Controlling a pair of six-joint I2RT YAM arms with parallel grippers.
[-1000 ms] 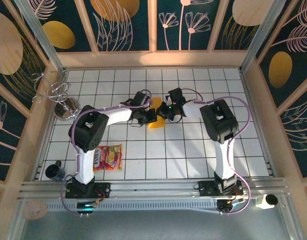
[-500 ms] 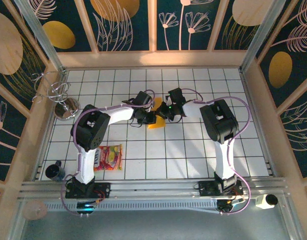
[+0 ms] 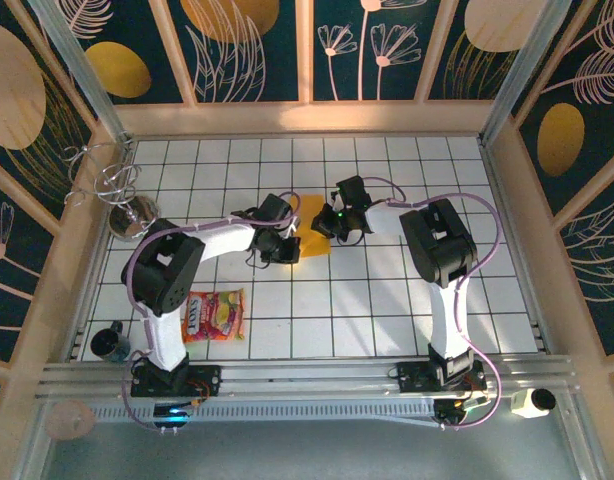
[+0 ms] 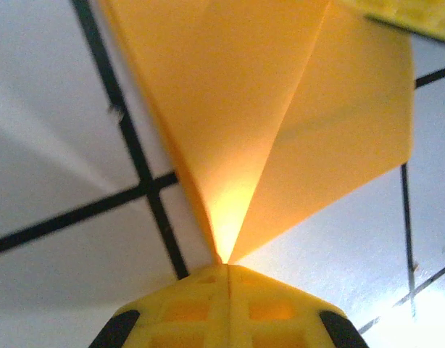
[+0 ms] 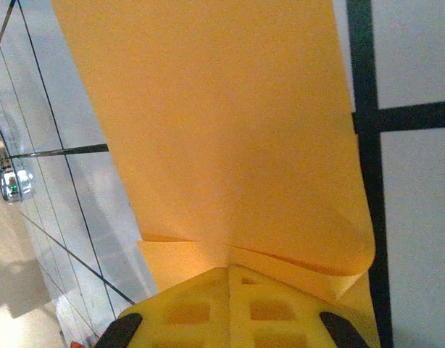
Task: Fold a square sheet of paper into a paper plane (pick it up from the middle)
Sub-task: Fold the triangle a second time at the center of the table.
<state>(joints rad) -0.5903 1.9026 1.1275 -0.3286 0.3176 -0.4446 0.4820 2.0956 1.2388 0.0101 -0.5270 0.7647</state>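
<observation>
The square sheet of paper (image 3: 313, 240) is plain orange-yellow. It lies partly folded on the white tiled table between my two grippers. My left gripper (image 3: 290, 246) sits at its left edge. In the left wrist view the paper (image 4: 280, 130) rises in two flaps from a point pinched at the shut left gripper (image 4: 222, 262). My right gripper (image 3: 327, 225) is at the paper's upper right. In the right wrist view the paper (image 5: 222, 145) is doubled over in a soft curl, and its edge runs into the shut right gripper (image 5: 228, 268).
A red-and-yellow snack packet (image 3: 215, 314) lies near the left arm's base. A metal wire stand (image 3: 127, 205) stands at the table's left edge, and a dark cup (image 3: 109, 342) at the front left. Wooden walls enclose the table.
The left arm has swung its elbow left and drawn its gripper slightly left and nearer along the paper's edge. The right arm has held still.
</observation>
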